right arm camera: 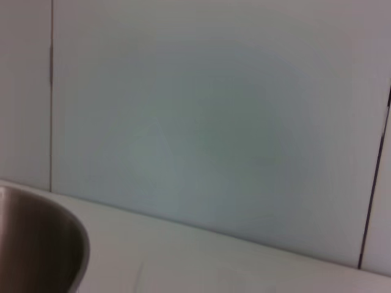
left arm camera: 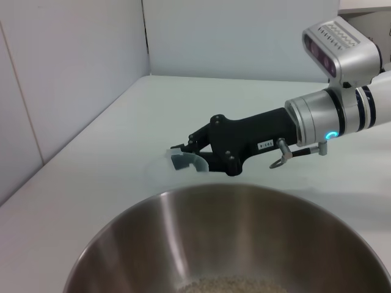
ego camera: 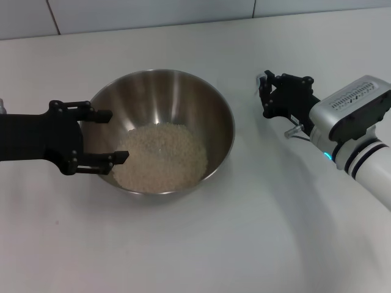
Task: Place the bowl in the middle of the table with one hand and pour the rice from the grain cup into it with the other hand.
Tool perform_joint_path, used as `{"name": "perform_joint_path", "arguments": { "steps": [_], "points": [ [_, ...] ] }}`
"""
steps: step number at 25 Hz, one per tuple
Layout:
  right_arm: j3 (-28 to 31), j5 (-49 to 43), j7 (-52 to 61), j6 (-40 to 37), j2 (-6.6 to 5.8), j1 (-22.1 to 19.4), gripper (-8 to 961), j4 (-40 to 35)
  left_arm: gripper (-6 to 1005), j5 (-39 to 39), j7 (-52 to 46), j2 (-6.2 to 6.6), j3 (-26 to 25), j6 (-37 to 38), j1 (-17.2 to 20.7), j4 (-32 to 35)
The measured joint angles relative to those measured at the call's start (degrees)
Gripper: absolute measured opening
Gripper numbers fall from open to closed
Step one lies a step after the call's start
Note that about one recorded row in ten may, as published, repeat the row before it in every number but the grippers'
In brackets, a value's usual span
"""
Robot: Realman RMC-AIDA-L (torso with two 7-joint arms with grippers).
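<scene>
The steel bowl (ego camera: 217,110) stands in the middle of the white table (ego camera: 244,244) and holds a mass of pale rice (ego camera: 162,155). My left gripper (ego camera: 113,135) is open at the bowl's left rim, its fingers spread over the rim's edge. My right gripper (ego camera: 264,96) is right of the bowl, low over the table. In the left wrist view the right gripper (left arm camera: 182,154) is shut on the clear grain cup (left arm camera: 162,166), which looks empty and is apart from the bowl (left arm camera: 183,232). The bowl's edge (right arm camera: 36,244) also shows in the right wrist view.
A pale wall (ego camera: 153,15) runs along the table's far edge. White tabletop lies in front of the bowl and to its right.
</scene>
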Motion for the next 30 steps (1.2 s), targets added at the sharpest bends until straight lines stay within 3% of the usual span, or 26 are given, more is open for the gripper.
{"name": "perform_joint_path", "arguments": {
  "steps": [3, 10, 14, 18, 22, 23, 24, 26, 28, 30],
  "points": [
    [-0.01, -1.43, 0.0, 0.14, 0.03, -0.41, 53, 0.22, 815, 0.0, -0.09, 0.0, 0.15, 0.01, 0.0, 0.0],
    [-0.03, -2.77, 0.05, -0.88, -0.14, -4.66, 342, 3.16, 815, -0.02, -0.13, 0.0, 0.16, 0.01, 0.0, 0.0],
    [-0.09, -4.14, 0.16, -5.86, -0.27, -8.88, 505, 4.03, 815, -0.02, -0.15, 0.05, 0.16, 0.03, 0.0, 0.0],
    [-0.11, -4.8, 2.49, -16.34, -0.7, -14.64, 620, 4.41, 815, -0.02, -0.18, 0.08, 0.16, 0.26, 0.0, 0.0],
    [-0.19, -5.66, 15.52, -34.36, -3.17, -18.02, 736, 0.98, 814, -0.01, -0.15, 0.1, 0.16, 0.23, 0.0, 0.0],
    [-0.55, -8.2, 23.41, -43.14, -4.99, -16.6, 752, -3.49, 814, -0.01, -0.1, 0.1, 0.11, 0.13, 0.02, 0.01],
    [-0.55, -8.2, 23.41, -43.14, -4.99, -16.6, 768, -3.49, 814, -0.01, -0.1, 0.1, 0.11, 0.13, 0.02, 0.01],
    [-1.34, -12.4, 31.25, -50.05, -6.72, -12.57, 801, -10.27, 814, -0.01, -0.1, 0.1, 0.11, 0.13, 0.02, 0.01],
    [-3.72, -15.16, 39.16, -52.27, -7.43, -7.0, 833, -18.31, 814, -0.02, 0.08, 0.11, 0.02, 0.06, 0.07, 0.0],
    [-8.74, -16.28, 46.59, -52.68, -6.84, -1.27, 833, -27.13, 814, -0.04, 0.11, 0.07, -0.03, 0.04, 0.07, -0.04]
  ]
}}
